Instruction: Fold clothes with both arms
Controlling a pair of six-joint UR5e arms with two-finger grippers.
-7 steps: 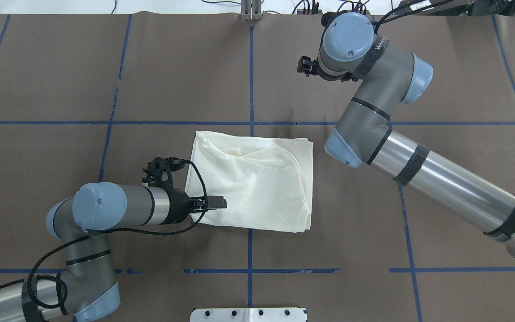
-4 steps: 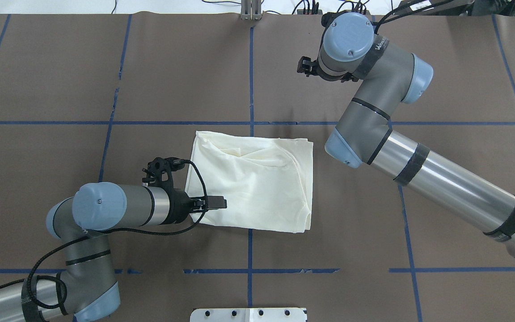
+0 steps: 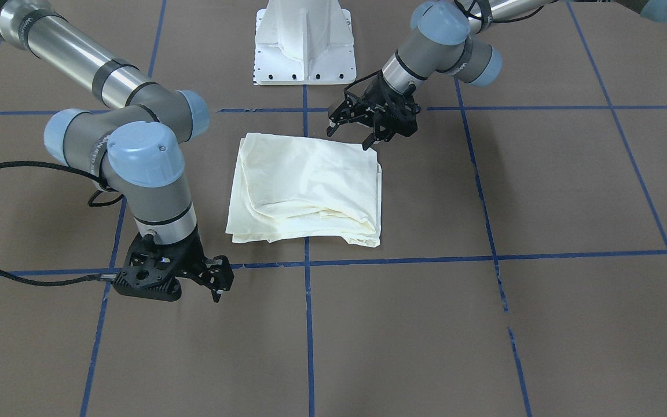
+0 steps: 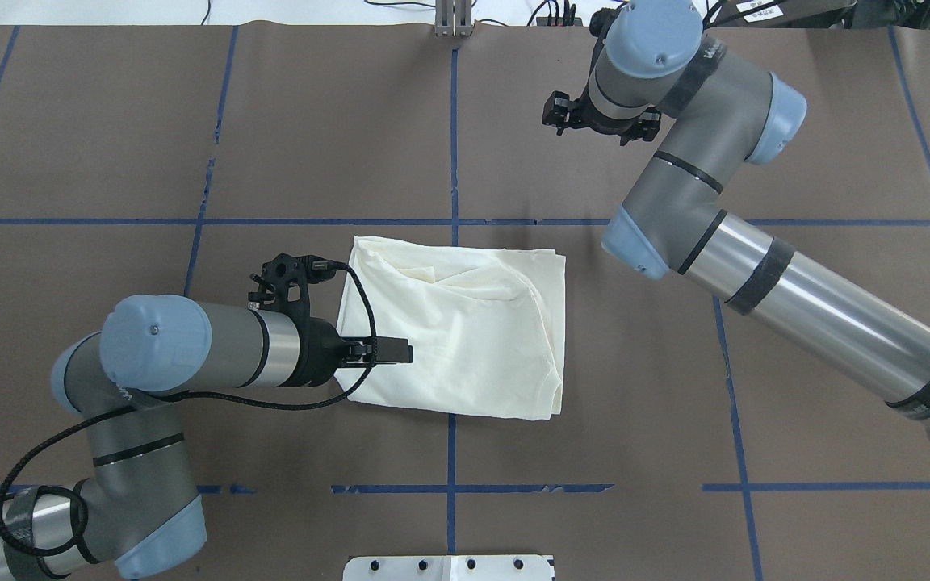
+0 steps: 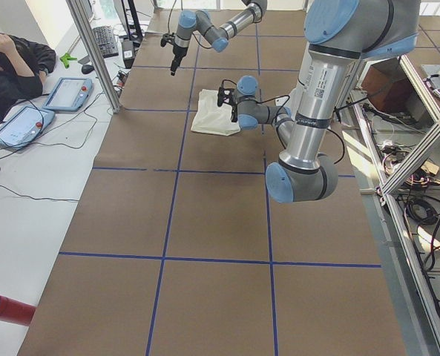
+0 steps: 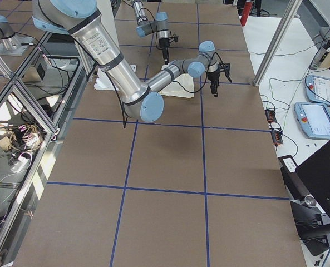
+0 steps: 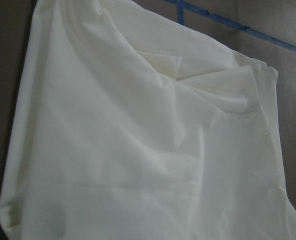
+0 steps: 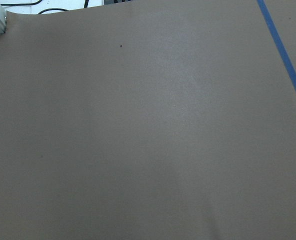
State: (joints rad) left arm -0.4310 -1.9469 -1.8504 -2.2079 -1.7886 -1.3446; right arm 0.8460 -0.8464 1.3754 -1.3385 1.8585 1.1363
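Observation:
The cream shirt (image 4: 465,331) lies folded into a rough rectangle at the table's middle, plain side up (image 3: 310,185). My left gripper (image 3: 352,130) hovers low over the shirt's edge nearest the left arm (image 4: 396,351), fingers apart and holding nothing. The left wrist view is filled by the wrinkled cloth (image 7: 138,150), with no fingers in it. My right gripper (image 3: 220,286) hangs over bare brown paper, well off the shirt's far right corner. It looks open and empty. The right wrist view shows mostly paper.
The white pedestal base (image 3: 304,52) stands at the robot's side of the table. Blue tape lines (image 4: 450,137) cross the brown paper. Beside the table, a person (image 5: 12,67) sits at the control tablets (image 5: 67,93).
The right gripper has hardly moved. The left arm has lifted a little higher over the shirt's edge. The shirt has not moved.

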